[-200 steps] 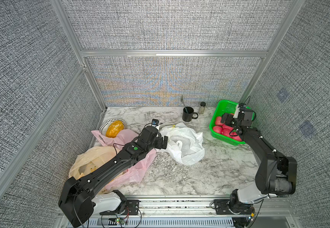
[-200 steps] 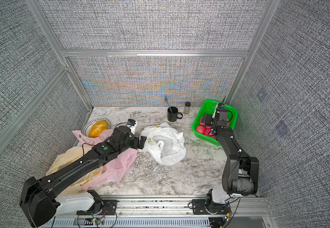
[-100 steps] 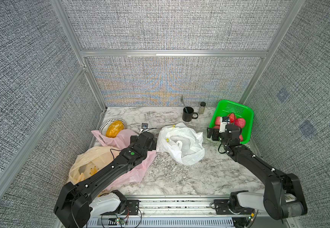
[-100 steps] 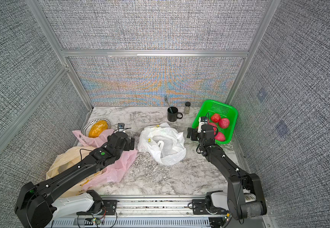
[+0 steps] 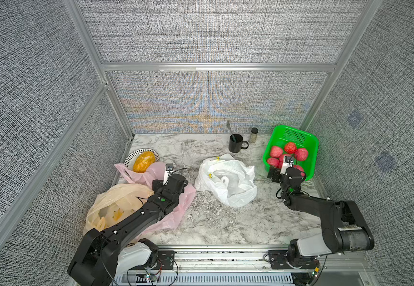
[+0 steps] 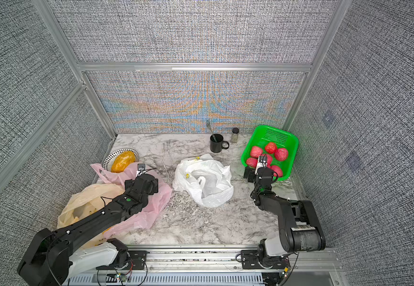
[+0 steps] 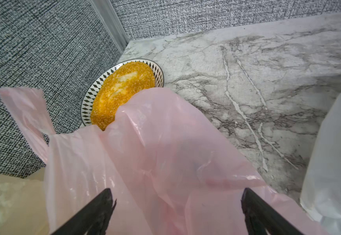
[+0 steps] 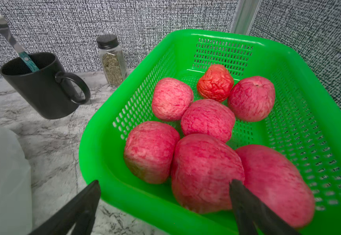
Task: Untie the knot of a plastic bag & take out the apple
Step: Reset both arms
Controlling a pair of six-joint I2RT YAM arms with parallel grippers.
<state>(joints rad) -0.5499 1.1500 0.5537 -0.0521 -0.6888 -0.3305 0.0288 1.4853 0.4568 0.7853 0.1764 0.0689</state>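
A crumpled white plastic bag lies mid-table with its mouth loose and open; no knot shows on it. Several red apples sit in a green basket at the back right. My right gripper is open and empty at the basket's near corner, one finger over the marble and the other in front of an apple. Left of the white bag, my left gripper is open and empty over a pink bag.
A black mug holding a fork and a spice jar stand at the back wall. A patterned plate with a yellow-orange bun sits back left. A beige bag lies under the left arm. Walls close three sides.
My right arm has drawn back from over the basket toward the front, uncovering the apples. My left gripper has pulled away from the white bag to above the pink bag. Both stay open.
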